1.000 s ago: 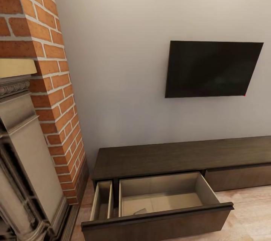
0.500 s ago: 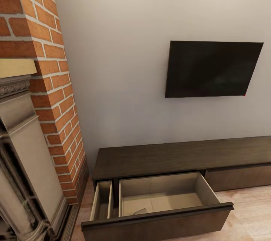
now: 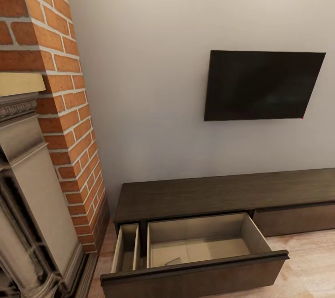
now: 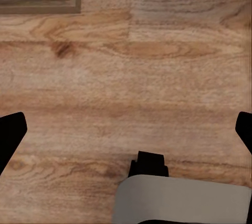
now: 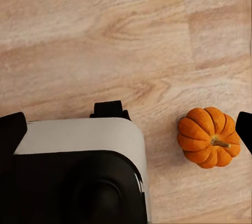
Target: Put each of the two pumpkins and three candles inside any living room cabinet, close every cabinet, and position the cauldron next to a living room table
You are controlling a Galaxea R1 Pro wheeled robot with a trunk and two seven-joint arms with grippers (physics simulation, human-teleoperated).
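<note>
The dark-brown cabinet (image 3: pixel 223 193) runs low along the wall in the head view. Its left wide drawer (image 3: pixel 195 272) is pulled out, showing a tan interior with a small pale shape I cannot identify on its floor. One orange pumpkin (image 5: pixel 208 137) sits upright on the plank floor in the right wrist view, beside the right fingertip and not between the fingers. My right gripper (image 5: pixel 126 129) is open and holds nothing. My left gripper (image 4: pixel 126 132) is open too, hanging over bare floor. Candles, cauldron and table are out of view.
A brick fireplace (image 3: pixel 51 102) with a carved grey surround (image 3: pixel 28 205) stands left of the cabinet. A black TV (image 3: pixel 263 85) hangs on the wall above it. My own grey and black base (image 5: pixel 79 177) lies under the right gripper, close to the pumpkin.
</note>
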